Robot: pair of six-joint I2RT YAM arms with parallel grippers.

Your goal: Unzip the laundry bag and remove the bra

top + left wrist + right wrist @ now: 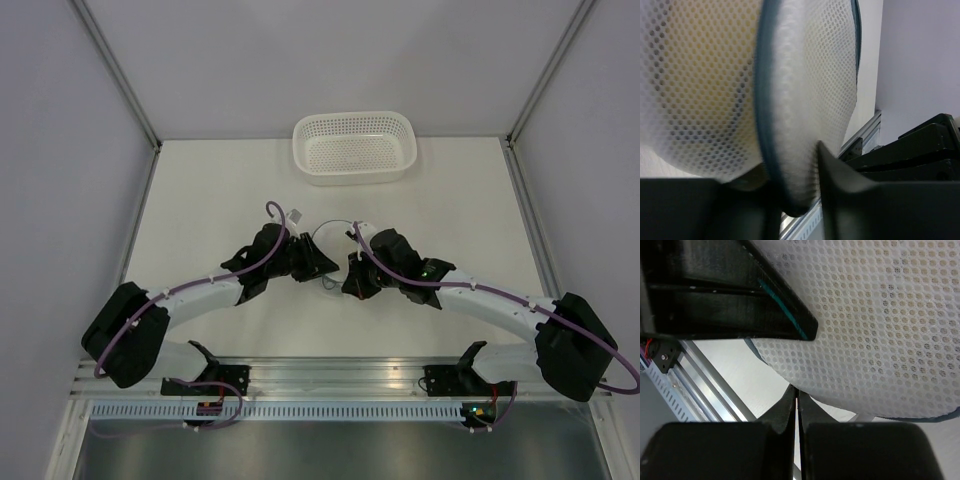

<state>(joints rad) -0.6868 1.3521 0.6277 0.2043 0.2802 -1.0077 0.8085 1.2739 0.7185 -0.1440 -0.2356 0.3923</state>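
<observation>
The left arm (190, 295) reaches in from the left, and the left gripper (322, 265) meets the laundry bag (333, 243) at the middle of the table (200, 200). In the left wrist view its two fingers (840, 187) stand on either side of the bag's lower edge, not yet closed on the white mesh, with the dark zipper rim (760, 125) running up from the narrow gap between them. The pouch fills the space just above and beyond those fingertips. A yellow tint shows through the mesh to the left of the rim: the bra (695, 65), inside the bag. On the far side of the pouch, the right gripper (352, 282) comes in from the right, so the bag sits directly between the two sets of fingertips. In the right wrist view its fingers (785, 412) are pressed together with no gap, and their tips touch the bag's lower edge; whether they pinch anything thin there cannot be told. Above and to the left of those tips, a black finger of the left gripper lies against the mesh beside a teal strip of rim (782, 307). Well beyond both pairs of fingers, a white perforated basket (355, 173) stands at the table's far edge.
</observation>
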